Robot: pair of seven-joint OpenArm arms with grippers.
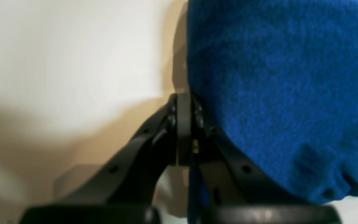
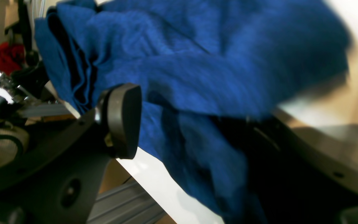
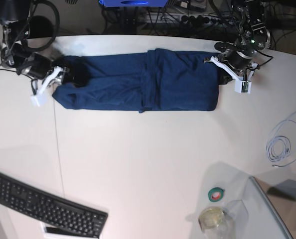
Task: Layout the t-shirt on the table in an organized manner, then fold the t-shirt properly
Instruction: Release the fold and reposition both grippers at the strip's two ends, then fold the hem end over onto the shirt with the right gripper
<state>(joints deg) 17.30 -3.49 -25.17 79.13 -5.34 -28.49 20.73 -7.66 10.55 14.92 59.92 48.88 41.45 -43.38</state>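
Lying stretched across the far part of the white tabletop (image 3: 138,149), the navy t-shirt (image 3: 138,84) forms a long horizontal band, with a vertical fold ridge near its middle and both ends reaching toward the two arms. The left claw (image 1: 185,102), at the band's end on the base view's right, has its jaws pressed tightly together; in the left wrist view blue knit fabric hangs just beside and over one finger, and a thin strip of blue runs down between the black links, but whether cloth is actually pinched between the pads is too blurred to tell. The right claw (image 2: 191,130), at the opposite end of the band, stands with its jaws apart: one rounded black pad (image 2: 123,119) shows on one side of the bunched cloth, while the other finger is dark and mostly hidden under the fabric that drapes between them, so the cloth lies within the gap without a clear clamp on it. In that view the tabletop's edge shows beneath the drooping fabric. Nearer the camera in the base view lie a black keyboard (image 3: 46,204), a roll of green tape (image 3: 217,194), a clear jar (image 3: 213,219) and a coiled white cable (image 3: 282,144), all well apart from the shirt.
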